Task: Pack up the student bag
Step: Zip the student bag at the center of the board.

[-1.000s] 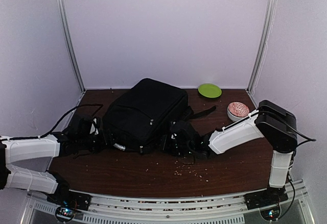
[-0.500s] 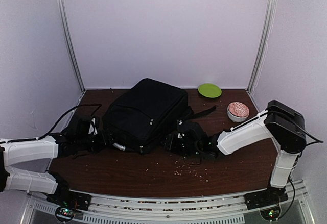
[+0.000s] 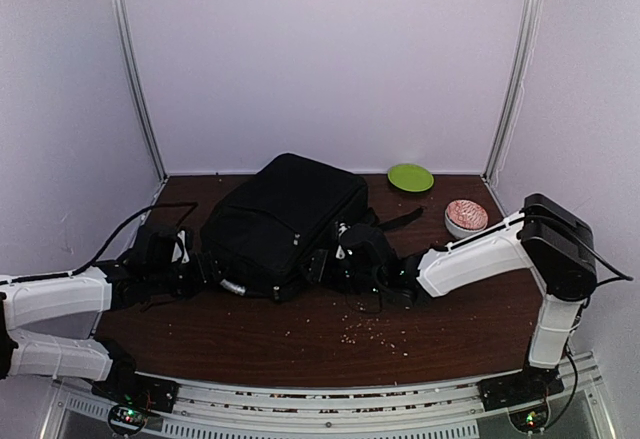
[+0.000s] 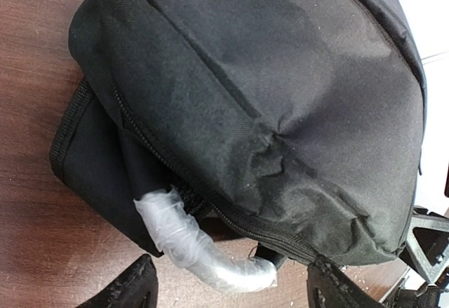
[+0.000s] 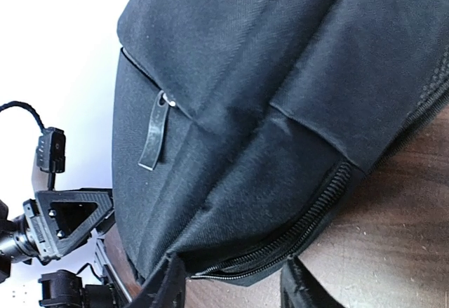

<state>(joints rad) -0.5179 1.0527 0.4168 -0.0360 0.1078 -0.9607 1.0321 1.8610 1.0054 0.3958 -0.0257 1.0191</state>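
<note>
Brown tabletop (image 3: 320, 354), crumbs (image 3: 375, 334) scattered lower centre. Mid-frame the student bag (image 3: 285, 219) is laid. The left tool (image 4: 231, 292) is held apart below the wrapped handle (image 4: 196, 248). The right tool (image 5: 231, 287) is apart at the zip edge (image 5: 295, 217). Risk: only loose fabric gets pinched, and the bag is dragged.

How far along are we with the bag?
Nothing looks done: the student bag lies flat, its visible zips closed. In hand: left pincer open astride the wrapped handle, right pincer open at the zipped corner. Opening and loading remain.
</note>
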